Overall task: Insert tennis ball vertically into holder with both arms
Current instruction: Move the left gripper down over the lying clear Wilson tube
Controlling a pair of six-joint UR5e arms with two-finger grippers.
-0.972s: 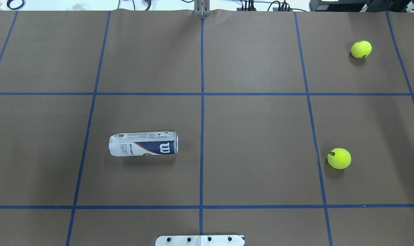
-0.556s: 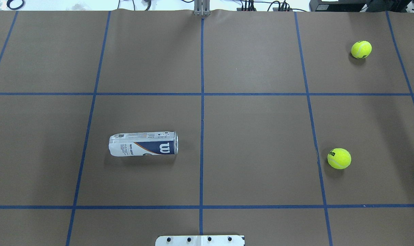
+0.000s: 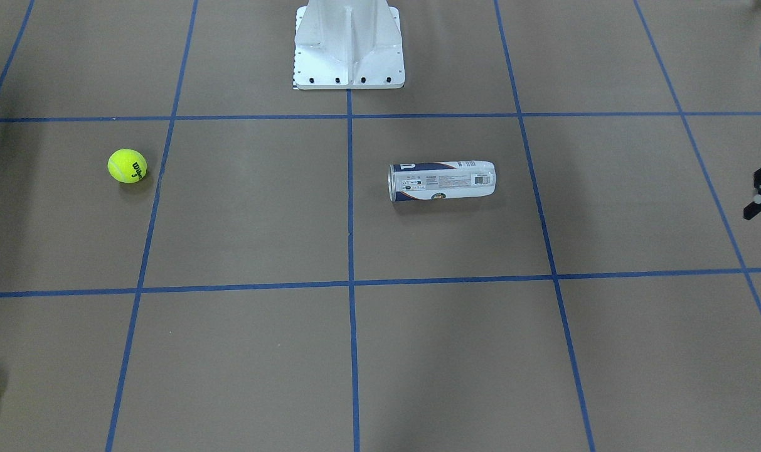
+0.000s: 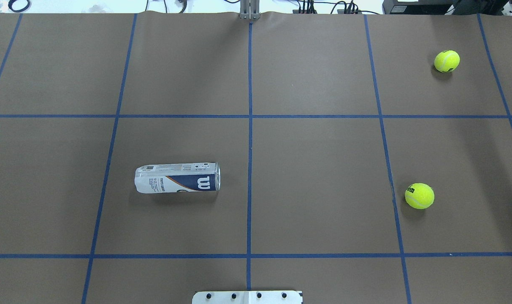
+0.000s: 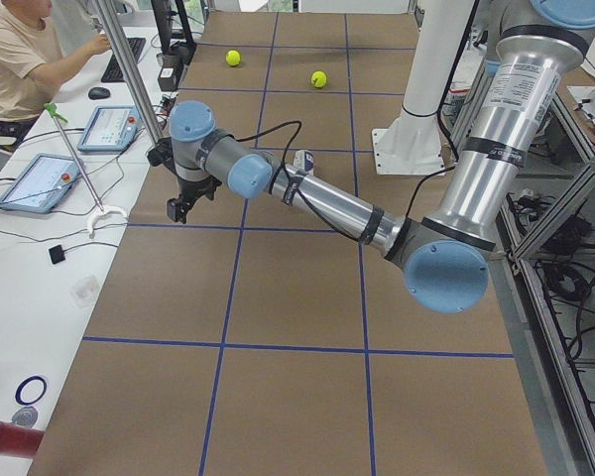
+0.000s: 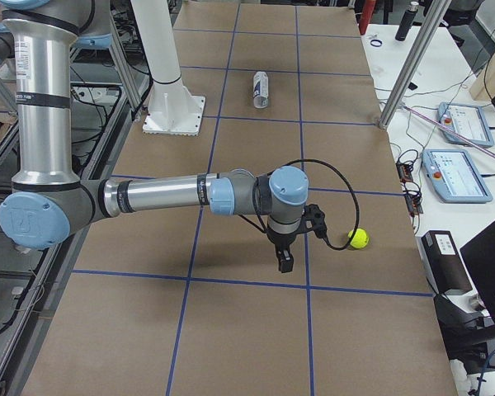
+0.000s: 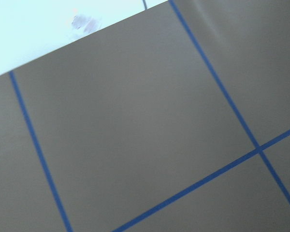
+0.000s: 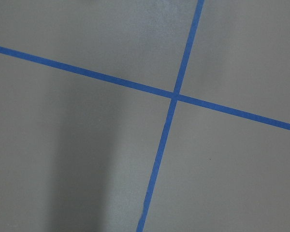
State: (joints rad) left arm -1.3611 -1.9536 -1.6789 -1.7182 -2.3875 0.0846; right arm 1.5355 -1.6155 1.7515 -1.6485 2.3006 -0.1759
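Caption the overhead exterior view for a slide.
Holder lies sideways left of centre; near tennis ball and far tennis ball sit at right on the table.

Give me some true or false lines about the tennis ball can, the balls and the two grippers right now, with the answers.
The holder lies on its side on the table. True.
The right gripper holds a ball. False: both balls lie bare on the table.
Two balls, the near tennis ball and the far tennis ball, rest on the table. True.
The left gripper grips the holder. False: it hangs well away from the untouched holder.
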